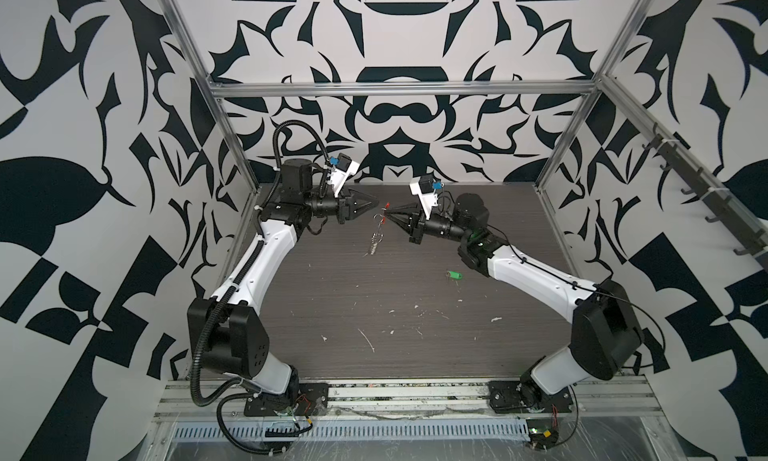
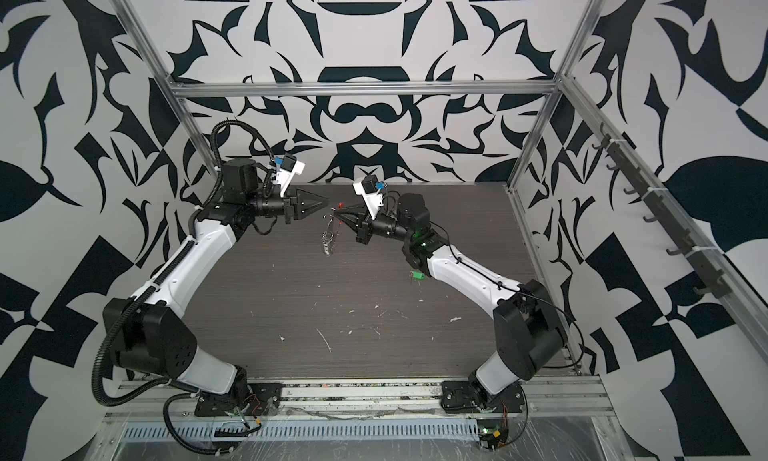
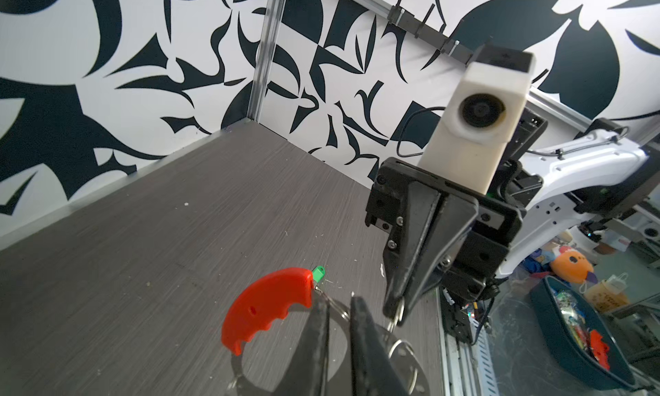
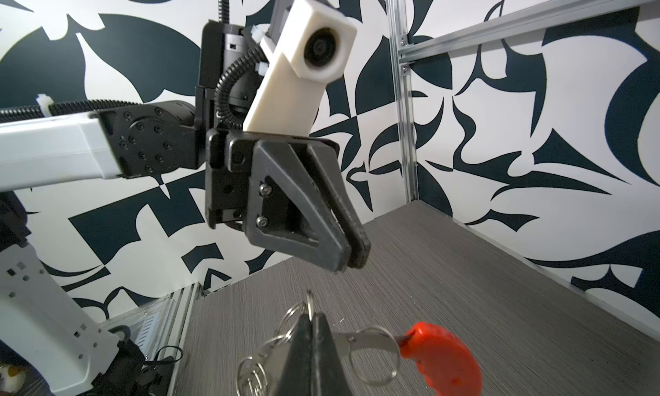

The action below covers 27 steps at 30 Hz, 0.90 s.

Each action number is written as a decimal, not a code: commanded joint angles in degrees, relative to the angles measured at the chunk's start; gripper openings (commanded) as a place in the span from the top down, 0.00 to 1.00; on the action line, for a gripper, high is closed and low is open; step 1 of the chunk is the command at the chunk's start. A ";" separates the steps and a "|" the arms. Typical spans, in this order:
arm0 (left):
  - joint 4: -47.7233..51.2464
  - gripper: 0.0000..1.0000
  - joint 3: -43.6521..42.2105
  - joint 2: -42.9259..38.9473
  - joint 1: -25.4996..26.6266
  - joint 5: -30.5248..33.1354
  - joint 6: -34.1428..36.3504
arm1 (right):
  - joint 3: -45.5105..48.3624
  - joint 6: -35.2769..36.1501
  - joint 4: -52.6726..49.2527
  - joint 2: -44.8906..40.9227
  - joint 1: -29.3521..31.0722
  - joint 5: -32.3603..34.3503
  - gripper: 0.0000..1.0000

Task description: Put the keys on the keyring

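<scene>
Green key tag (image 1: 454, 275) lies flat on the dark wood-grain table (image 1: 374, 313), just beside the right forearm (image 1: 532, 280) and well apart from both grippers. Its long axis runs roughly across both top views, with the small silver ring end toward table centre and the green body toward the arm.

Keyring (image 1: 375, 240) is at the far middle, pinched on its wire loop by the right gripper (image 1: 387, 216), jaws fully together on it. The loop hangs edge-on from the tips, long axis running down toward the near left. Bunched silver rings sit at the low end and the red-orange segment (image 4: 441, 362) at the top. The low end does not touch the table.

Left gripper (image 1: 375, 205) faces it, near the red piece, jaws a narrow slit apart, holding nothing.
</scene>
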State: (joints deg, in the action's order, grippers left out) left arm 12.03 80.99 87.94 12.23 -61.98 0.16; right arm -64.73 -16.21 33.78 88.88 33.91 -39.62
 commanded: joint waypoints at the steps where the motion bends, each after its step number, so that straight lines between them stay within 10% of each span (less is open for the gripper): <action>1: -1.22 0.85 -0.50 -0.91 -0.15 -2.99 -1.85 | -0.53 -1.74 7.32 -1.08 0.31 1.00 1.00; 27: -4.03 0.80 -1.62 -0.93 -0.10 -6.85 -3.30 | -1.58 -6.82 13.33 1.13 0.47 1.05 1.00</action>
State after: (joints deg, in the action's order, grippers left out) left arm 8.73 78.94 87.48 12.08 -67.16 -2.66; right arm -64.20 -21.98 41.54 91.02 34.00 -37.47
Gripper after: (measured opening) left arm 0.204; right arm 0.049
